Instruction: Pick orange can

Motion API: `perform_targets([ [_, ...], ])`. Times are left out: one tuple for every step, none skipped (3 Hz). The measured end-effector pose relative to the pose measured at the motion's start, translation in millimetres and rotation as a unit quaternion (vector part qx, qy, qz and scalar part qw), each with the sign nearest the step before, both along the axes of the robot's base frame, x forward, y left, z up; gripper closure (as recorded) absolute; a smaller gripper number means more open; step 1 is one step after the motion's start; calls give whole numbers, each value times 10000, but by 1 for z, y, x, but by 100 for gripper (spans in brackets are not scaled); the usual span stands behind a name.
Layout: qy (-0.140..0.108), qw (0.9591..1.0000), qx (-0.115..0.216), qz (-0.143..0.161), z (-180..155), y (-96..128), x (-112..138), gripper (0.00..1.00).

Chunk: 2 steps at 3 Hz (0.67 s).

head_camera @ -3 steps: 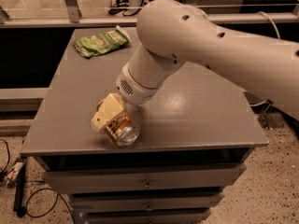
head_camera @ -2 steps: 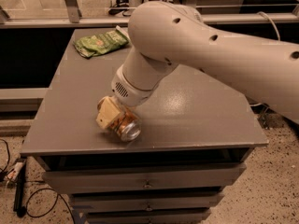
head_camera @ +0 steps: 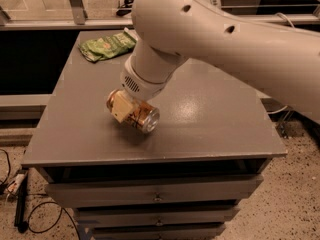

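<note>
Hand [head_camera: 131,114] clamped on orange can [head_camera: 143,119], tan finger [head_camera: 119,113] across its side. Can tilted, silver end facing front, at front-left of bench [head_camera: 215,129]. No print legible on can or on green bag [head_camera: 107,45] at back. Grey bench w/ drawers [head_camera: 155,195]; speckled floor [head_camera: 295,204]. Other finger hidden behind can.

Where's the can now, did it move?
Yes. Held in the gripper, the can moved up, away from the table's front edge, toward the green bag.
</note>
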<state>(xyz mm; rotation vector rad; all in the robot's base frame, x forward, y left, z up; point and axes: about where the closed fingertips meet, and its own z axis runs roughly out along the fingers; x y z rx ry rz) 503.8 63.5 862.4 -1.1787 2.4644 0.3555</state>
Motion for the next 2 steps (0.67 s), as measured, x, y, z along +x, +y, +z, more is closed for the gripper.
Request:
perform_targets([
  [-665, 9976, -97, 186, 32, -24, 31, 100],
  [-825, 9952, -180, 497, 37, -22, 30, 100],
])
